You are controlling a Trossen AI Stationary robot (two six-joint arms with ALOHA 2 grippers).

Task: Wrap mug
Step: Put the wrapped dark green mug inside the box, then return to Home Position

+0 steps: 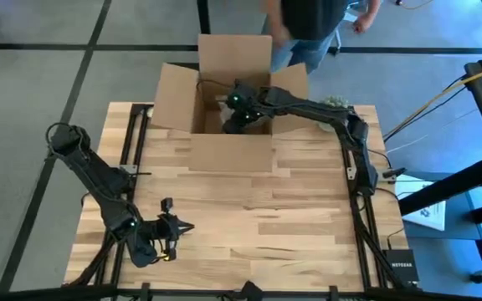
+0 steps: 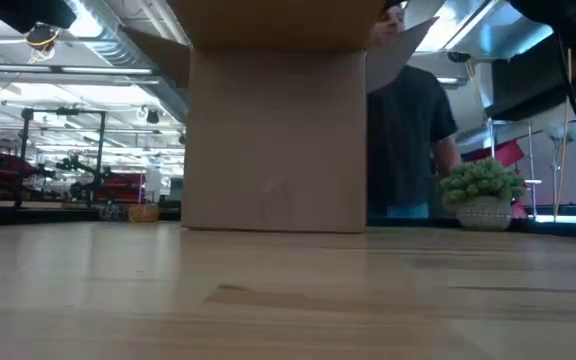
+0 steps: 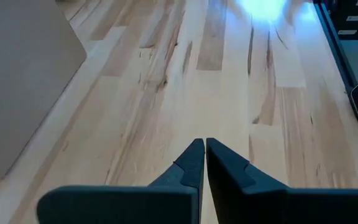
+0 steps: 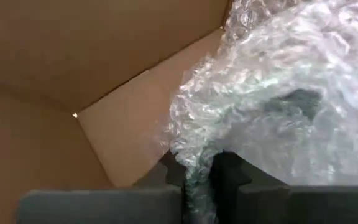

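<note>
Inside the open cardboard box (image 1: pixel 233 84) at the counter's (image 1: pixel 249 217) far edge, the right gripper (image 4: pixel 196 177) pinches the bubble-wrapped bundle (image 4: pixel 284 99), a dark shape showing through the wrap. Left gripper (image 3: pixel 204 155), fingers together, holds nothing above the near counter. No writing is legible.

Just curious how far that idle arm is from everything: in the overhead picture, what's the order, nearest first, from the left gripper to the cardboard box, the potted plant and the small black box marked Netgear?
From the left gripper, shut, near table edge:
1. Brown cardboard box, far edge, middle.
2. Green potted plant, far right corner, and small black Netgear box, near right corner: too close to call.
</note>
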